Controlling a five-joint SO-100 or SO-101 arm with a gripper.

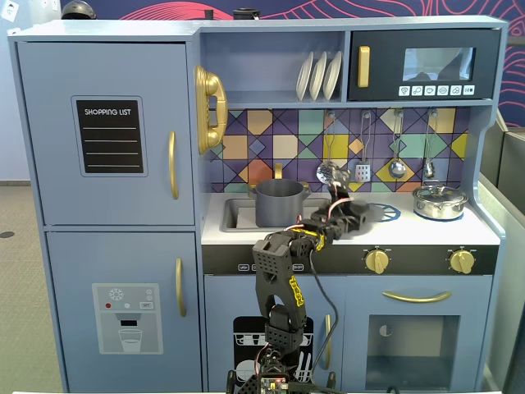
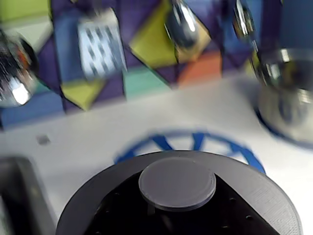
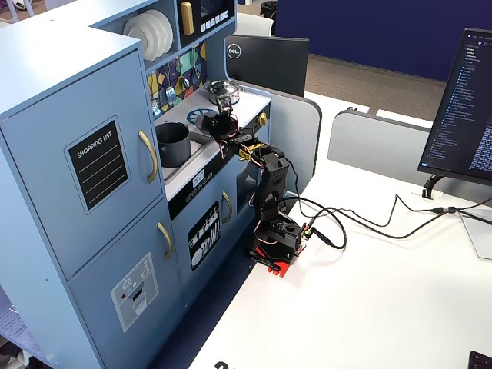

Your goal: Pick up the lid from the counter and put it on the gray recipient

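Observation:
My gripper (image 1: 358, 215) reaches over the counter (image 1: 426, 231), just above the blue printed burner (image 1: 387, 212). It is shut on the knob (image 2: 177, 183) of the dark-gray lid (image 2: 274, 196); in the wrist view black fingers (image 2: 122, 210) flank the knob. The lid (image 1: 369, 215) seems slightly off the worktop and hides part of the burner (image 2: 195, 139). The gray recipient (image 1: 279, 203), a matte dark pot, stands uncovered in the sink cutout, left of the gripper. In a fixed view from the side it (image 3: 173, 144) is nearer than the gripper (image 3: 217, 123). The wrist view is motion-blurred.
A shiny steel pot (image 1: 439, 201) with its own lid stands at the counter's right end, also in the wrist view (image 2: 288, 93). Utensils (image 1: 361, 168) hang on the tiled back wall above the gripper. A gold tap (image 1: 278, 171) rises behind the gray pot.

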